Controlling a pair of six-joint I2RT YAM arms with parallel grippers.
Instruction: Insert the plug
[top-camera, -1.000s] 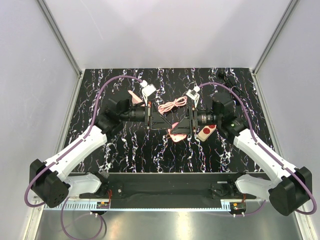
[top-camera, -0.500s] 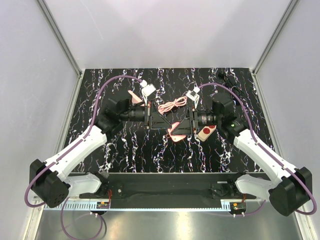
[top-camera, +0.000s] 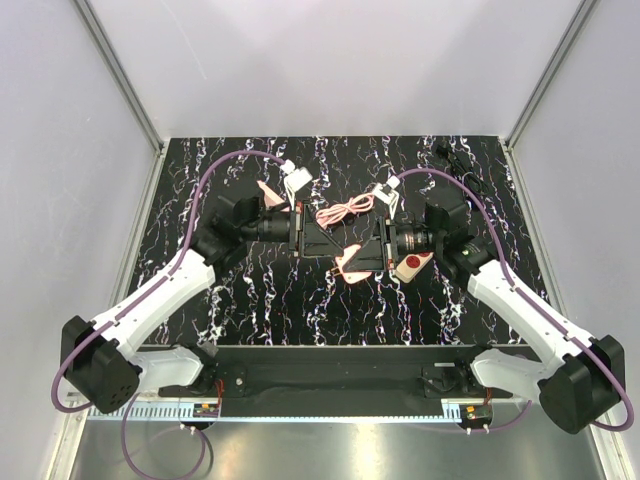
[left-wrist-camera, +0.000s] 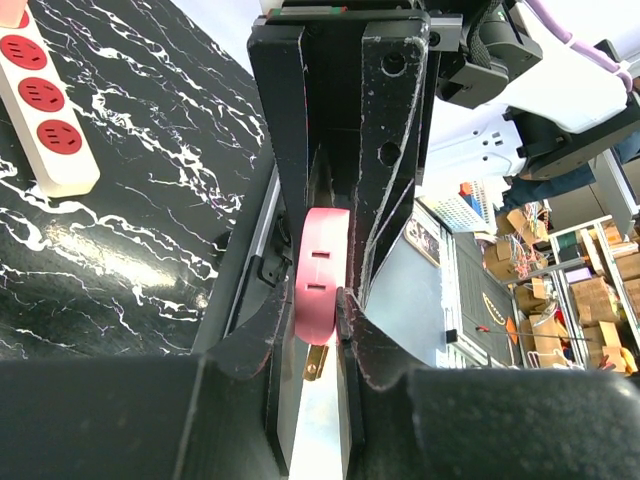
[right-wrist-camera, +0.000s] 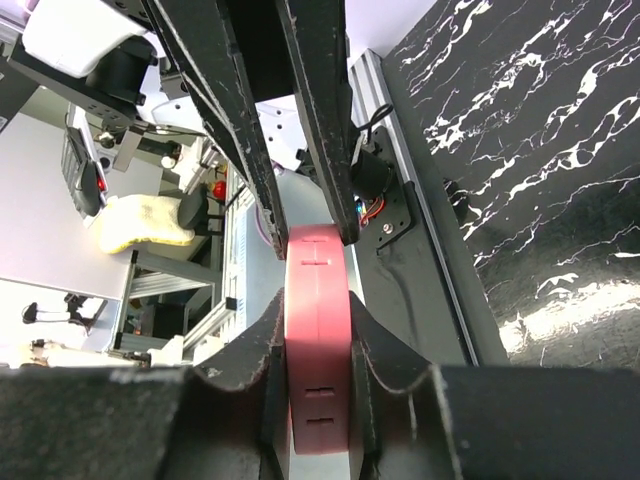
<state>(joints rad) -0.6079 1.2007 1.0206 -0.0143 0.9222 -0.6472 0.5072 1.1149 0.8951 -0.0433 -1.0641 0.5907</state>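
Observation:
The pink plug (top-camera: 350, 263) hangs between my two grippers, which meet tip to tip above the middle of the table. My right gripper (right-wrist-camera: 318, 330) is shut on the plug's body (right-wrist-camera: 318, 350). My left gripper (left-wrist-camera: 318, 318) closes on the plug's other end (left-wrist-camera: 320, 270), with a brass prong (left-wrist-camera: 314, 362) showing between its fingers. The plug's pink cable (top-camera: 343, 211) lies coiled behind the grippers. The white power strip with red sockets (top-camera: 412, 262) lies under my right wrist and shows in the left wrist view (left-wrist-camera: 45, 120).
The black marbled table (top-camera: 250, 300) has metal frame rails at its edges. A small pink piece (top-camera: 267, 189) lies at the back left beside my left arm's purple cable (top-camera: 215, 170). A black object (top-camera: 447, 152) sits at the far right corner.
The joined grippers and the plug have shifted slightly. My right wrist now covers more of the power strip.

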